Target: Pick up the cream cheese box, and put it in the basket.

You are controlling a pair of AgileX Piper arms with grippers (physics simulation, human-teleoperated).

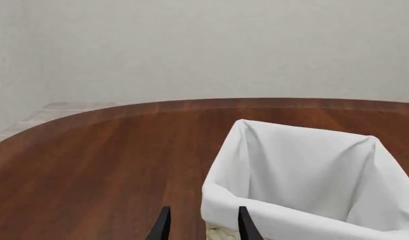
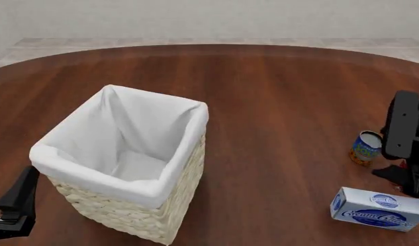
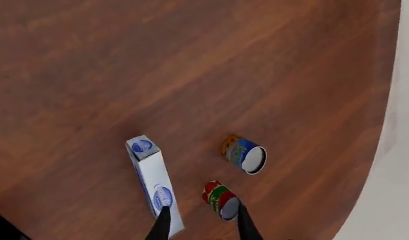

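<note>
Right gripper (image 3: 200,220) is open with nothing in it, hovering behind the cream cheese box (image 2: 377,209), which lies flat near the table's front right corner, so I'd say we're in the approach step. Next it needs to shift over the box and drop down, minding the red can (image 3: 221,199) right beside it and the blue-yellow can (image 2: 366,147) a bit further back. Left gripper (image 1: 201,226) sits open by the basket (image 2: 174,188) at front left, idle.

Basket (image 2: 131,169) at the tabletop's (image 2: 278,92) left, cream cheese box (image 2: 377,209) lying near right, blue-yellow can (image 2: 366,148) just behind it, red can (image 3: 221,199) beside both.
</note>
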